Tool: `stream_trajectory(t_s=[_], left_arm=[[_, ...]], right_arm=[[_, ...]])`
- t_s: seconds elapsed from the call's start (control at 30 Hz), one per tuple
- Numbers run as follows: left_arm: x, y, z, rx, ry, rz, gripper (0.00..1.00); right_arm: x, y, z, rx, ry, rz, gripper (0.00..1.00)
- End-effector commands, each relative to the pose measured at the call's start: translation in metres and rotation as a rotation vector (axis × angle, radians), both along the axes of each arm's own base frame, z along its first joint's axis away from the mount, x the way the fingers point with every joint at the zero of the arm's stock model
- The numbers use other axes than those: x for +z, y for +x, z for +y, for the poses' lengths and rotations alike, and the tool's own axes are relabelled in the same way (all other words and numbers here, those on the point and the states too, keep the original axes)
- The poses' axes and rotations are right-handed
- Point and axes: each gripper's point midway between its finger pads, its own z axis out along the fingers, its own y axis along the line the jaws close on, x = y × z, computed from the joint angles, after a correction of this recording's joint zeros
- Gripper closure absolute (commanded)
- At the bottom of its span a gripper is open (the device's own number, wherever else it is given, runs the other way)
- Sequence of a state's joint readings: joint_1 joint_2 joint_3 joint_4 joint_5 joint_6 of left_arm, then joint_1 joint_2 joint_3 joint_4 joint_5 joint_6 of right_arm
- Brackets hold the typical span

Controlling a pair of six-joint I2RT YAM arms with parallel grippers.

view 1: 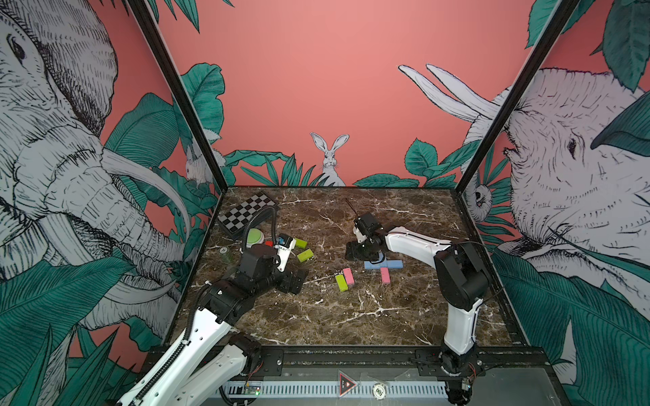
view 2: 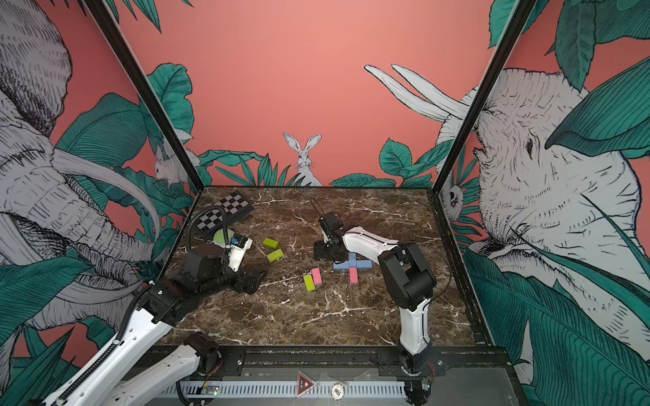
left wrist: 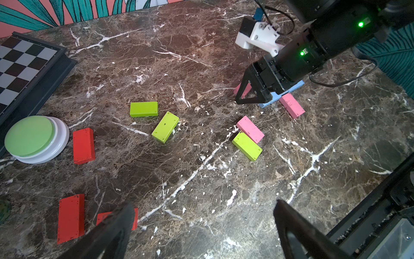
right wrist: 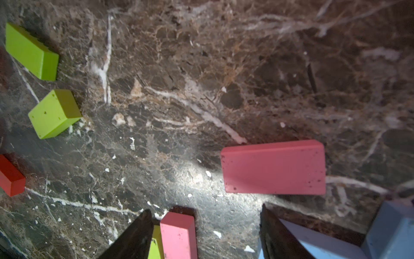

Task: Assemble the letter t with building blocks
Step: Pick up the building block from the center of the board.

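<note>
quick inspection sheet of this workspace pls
surface: brown white-veined marble tabletop, flecked
job's things: light blue bar flanked by pink blocks; pink-green pair; two loose green blocks; red blocks near left arm
clutter: chequered board, green-topped button
tools: left tool open, empty; right tool open, empty, low by the blue bar
cables: black conduit arches over board; thin cable loops off right wrist
surroundings: jungle-print walls, black frame posts

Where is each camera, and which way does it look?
Top views: high in front, looking down on the brown marble table; left arm and right arm show.
Left wrist: on the left arm, facing lime green rectangular blocks; open left gripper shows.
Right wrist: on the right arm, close over a pink rectangular block; right gripper shows.
Shared: both wrist views see those blocks.
</note>
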State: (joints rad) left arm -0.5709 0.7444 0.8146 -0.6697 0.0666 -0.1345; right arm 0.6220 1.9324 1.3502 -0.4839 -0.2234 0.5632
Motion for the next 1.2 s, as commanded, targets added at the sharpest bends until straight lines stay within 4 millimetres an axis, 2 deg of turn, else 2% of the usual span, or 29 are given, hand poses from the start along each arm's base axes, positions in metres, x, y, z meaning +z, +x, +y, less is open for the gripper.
stream_trajectory(t_s=[0.0, 0.37, 1.17], left_arm=[[0.0, -0.004, 0.002, -0.007, 0.01, -0.001, 0.01], [0.0, -0.004, 0.002, -0.009, 0.011, -0.001, 0.01], [-0.001, -0.004, 0.001, -0.011, 0.011, 0.003, 0.01]], right_arm=[[-0.002, 0.007, 0.006, -0.01, 0.001, -0.012, 0.27], [-0.009, 0.011, 0.005, -0.017, -0.026, -0.006, 0.28], [-0.023, 0.037, -0.025, -0.087, -0.122, 0.017, 0.3]])
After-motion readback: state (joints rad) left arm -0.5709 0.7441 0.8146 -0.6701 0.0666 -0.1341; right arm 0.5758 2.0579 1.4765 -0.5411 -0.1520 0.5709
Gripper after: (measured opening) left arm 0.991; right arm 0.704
